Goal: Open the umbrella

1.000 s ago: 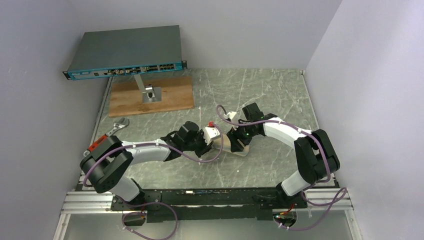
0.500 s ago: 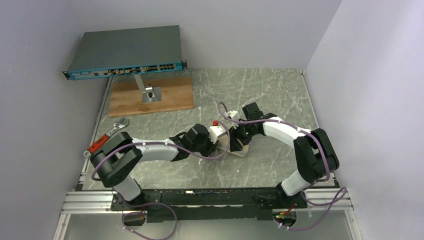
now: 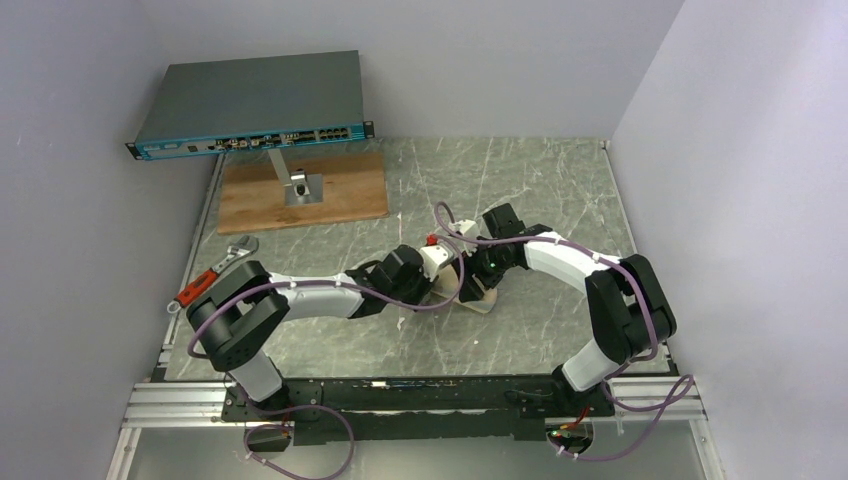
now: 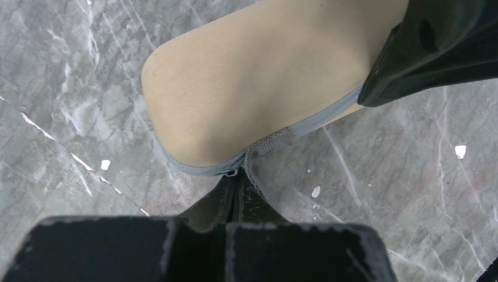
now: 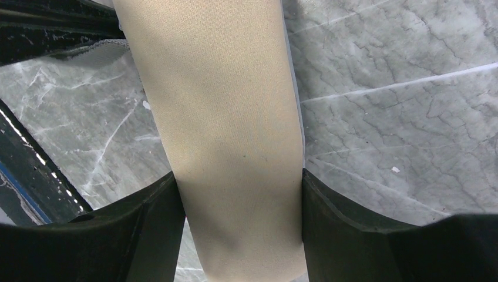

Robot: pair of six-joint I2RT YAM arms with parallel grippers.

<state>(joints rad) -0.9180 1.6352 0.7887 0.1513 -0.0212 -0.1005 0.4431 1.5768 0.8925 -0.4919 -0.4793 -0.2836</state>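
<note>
freeing the strap (image 4: 267, 143) of the bundled umbrella (image 4: 246, 88)
right gripper (image 5: 238, 179) clamps it between its fingers; left gripper (image 4: 235, 183) fingers pressed together, strap just past their tips. next, likely: peel it loose.

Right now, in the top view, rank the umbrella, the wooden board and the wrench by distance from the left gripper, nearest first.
1. umbrella: right at the left gripper, which pinches its strap.
2. wooden board: far side, left of centre.
3. wrench: farthest out, on the left.
</note>
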